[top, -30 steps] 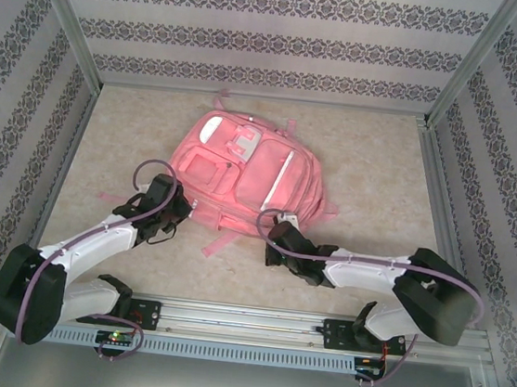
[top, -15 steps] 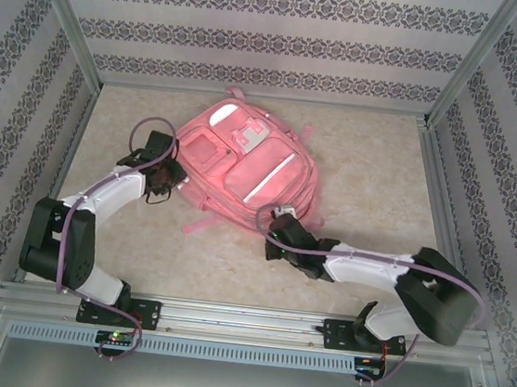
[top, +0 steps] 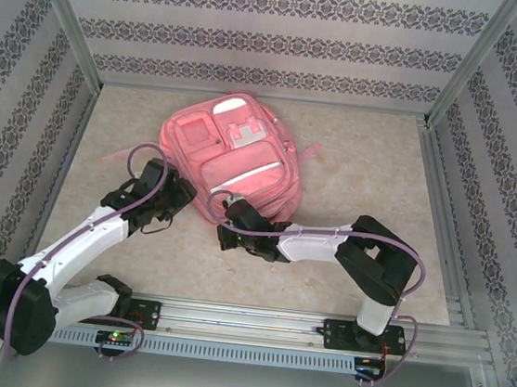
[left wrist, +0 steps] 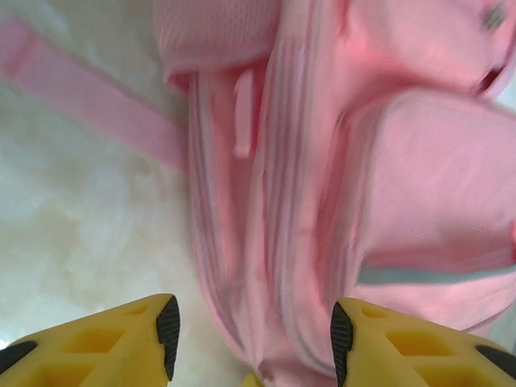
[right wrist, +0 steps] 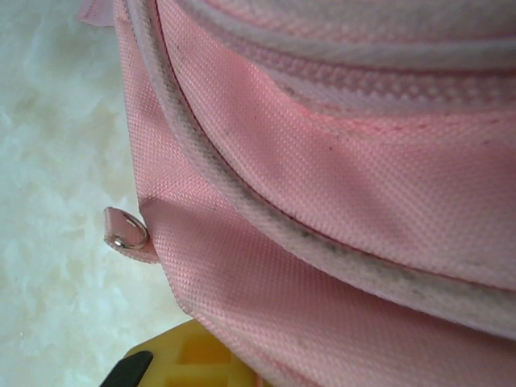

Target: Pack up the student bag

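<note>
The student bag (top: 230, 153), a large pink backpack, lies flat on the table left of centre, front pockets up. My left gripper (top: 177, 199) is at its lower left side. In the left wrist view the left gripper (left wrist: 254, 345) stands open, and the bag's zipped side (left wrist: 266, 242) runs between the yellow fingers (left wrist: 145, 343) without being pinched. My right gripper (top: 227, 228) is at the bag's near edge. In the right wrist view pink fabric (right wrist: 322, 266) covers its jaws, with one yellow finger (right wrist: 181, 359) showing under the cloth. It is shut on the bag's edge.
A pink strap (top: 119, 155) trails from the bag toward the left wall. A small loop with a metal ring (right wrist: 126, 235) hangs off the bag's corner. Patterned walls and aluminium posts (top: 71, 32) box the table in. The arms' base rail (top: 244, 321) runs along the near edge.
The bag has slid left and turned, and my right gripper has moved left with its edge. My left gripper has gone from shut to open beside the bag's left side.
</note>
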Robot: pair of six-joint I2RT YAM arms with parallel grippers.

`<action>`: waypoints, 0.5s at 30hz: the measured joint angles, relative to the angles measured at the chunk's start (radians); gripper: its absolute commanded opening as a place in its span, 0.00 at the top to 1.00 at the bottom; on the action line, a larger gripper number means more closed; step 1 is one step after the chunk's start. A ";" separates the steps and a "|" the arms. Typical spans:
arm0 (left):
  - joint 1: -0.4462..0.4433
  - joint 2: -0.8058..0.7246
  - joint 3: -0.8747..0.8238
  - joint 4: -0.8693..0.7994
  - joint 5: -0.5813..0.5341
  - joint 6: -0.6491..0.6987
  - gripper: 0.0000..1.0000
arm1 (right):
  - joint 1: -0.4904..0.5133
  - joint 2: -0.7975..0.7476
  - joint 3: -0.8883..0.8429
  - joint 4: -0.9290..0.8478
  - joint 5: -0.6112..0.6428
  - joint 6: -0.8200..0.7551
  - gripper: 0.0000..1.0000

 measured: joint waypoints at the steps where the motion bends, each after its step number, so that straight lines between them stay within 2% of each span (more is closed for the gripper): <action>1: -0.009 0.004 -0.017 0.008 0.001 -0.010 0.49 | 0.000 0.002 0.000 0.004 -0.003 0.004 1.00; 9: -0.055 0.138 -0.098 0.180 0.039 -0.076 0.54 | 0.000 0.006 0.000 0.029 -0.026 0.033 1.00; 13: -0.070 0.190 -0.103 0.274 0.052 -0.092 0.61 | -0.002 0.006 -0.003 0.033 -0.031 0.048 1.00; 15: -0.076 0.209 -0.110 0.308 0.053 -0.097 0.69 | -0.007 0.006 -0.008 0.042 -0.036 0.056 1.00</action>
